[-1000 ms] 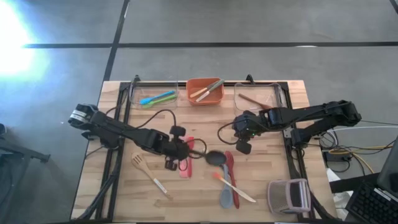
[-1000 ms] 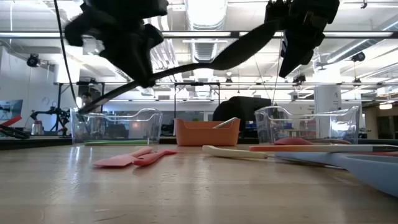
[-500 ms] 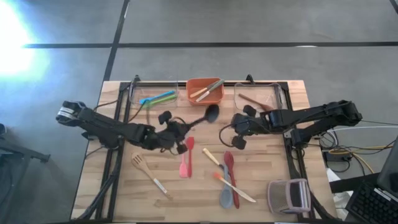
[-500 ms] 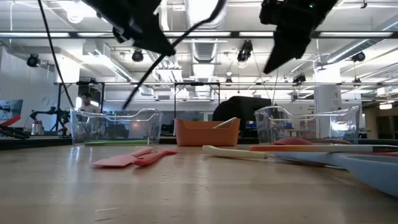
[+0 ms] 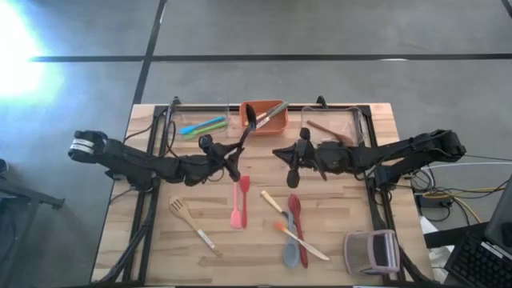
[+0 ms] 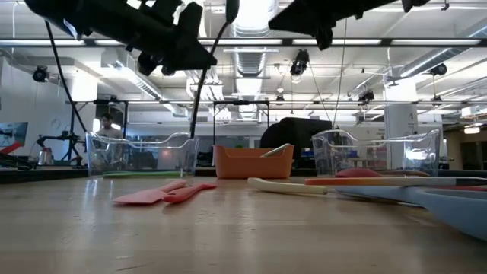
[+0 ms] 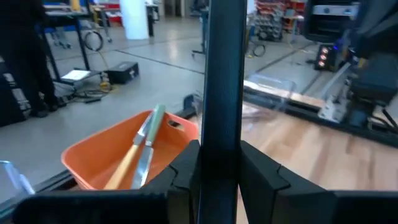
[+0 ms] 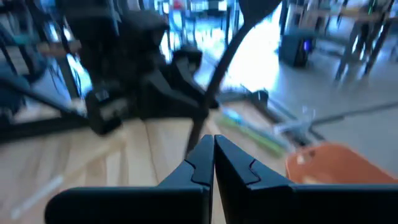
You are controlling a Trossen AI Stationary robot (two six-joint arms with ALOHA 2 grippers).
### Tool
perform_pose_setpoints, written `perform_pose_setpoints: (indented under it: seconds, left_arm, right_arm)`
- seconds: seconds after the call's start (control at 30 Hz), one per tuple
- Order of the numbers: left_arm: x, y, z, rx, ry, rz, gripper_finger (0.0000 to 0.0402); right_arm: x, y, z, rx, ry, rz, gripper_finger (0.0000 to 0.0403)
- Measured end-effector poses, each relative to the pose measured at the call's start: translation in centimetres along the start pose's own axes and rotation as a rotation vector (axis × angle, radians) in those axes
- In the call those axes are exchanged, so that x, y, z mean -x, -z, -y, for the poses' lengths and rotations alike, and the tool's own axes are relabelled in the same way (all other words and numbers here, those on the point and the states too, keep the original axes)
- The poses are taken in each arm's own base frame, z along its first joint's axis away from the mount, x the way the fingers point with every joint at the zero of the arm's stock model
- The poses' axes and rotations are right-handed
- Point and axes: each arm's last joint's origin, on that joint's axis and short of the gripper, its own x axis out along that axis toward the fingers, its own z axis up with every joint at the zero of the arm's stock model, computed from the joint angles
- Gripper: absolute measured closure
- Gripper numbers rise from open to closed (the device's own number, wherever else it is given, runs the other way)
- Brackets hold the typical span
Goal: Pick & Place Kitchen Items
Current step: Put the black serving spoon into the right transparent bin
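Carrying a black spoon [image 5: 246,130] toward the orange bin [image 5: 264,120] at top centre, left pincer [image 5: 230,166] gripped its handle; right pincer [image 5: 291,162] was closed, empty. Approx. six utensils remained on the surface [image 5: 352,200].

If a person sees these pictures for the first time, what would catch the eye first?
Probably the black spoon held up in the air by the left gripper, its bowl over the orange bin at the table's far edge. Next, the right gripper hovers nearby with shut jaws, and the pink spatulas lie on the table below.
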Motion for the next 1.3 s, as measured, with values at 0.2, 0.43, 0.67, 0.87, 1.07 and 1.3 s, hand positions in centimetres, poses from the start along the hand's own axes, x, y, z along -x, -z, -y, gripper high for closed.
perform_pose_setpoints:
  seconds: [0.2,0.43,0.67,0.87,1.07,1.3]
  left_arm:
    - [-0.4,-0.9,-0.4,0.04,-0.029,0.07,0.032]
    - [-0.9,-1.9,0.1,0.015,-0.031,0.09,0.032]
    - [-2.7,-1.5,1.7,-0.056,-0.046,0.065,0.032]
    - [-3.5,-1.6,2.4,-0.107,-0.07,0.06,0.032]
    - [-3.7,-1.6,2.5,-0.107,-0.07,0.059,0.032]
    - [-3.7,-1.5,2.6,-0.109,-0.07,0.058,0.032]
  right_arm:
    - [-0.1,-0.8,0.6,-0.029,0.046,0.142,0.0391]
    - [-1.5,-1.0,1.4,-0.057,0.084,0.202,0.0342]
    - [-4.2,-1.7,1.8,-0.077,0.13,0.231,0.0267]
    - [-5.9,-2.0,2.4,-0.136,0.175,0.236,0.0214]
    - [-7.1,-2.1,2.4,-0.153,0.182,0.236,0.02]
    - [-8.5,-2.8,2.2,-0.144,0.187,0.246,0.0246]
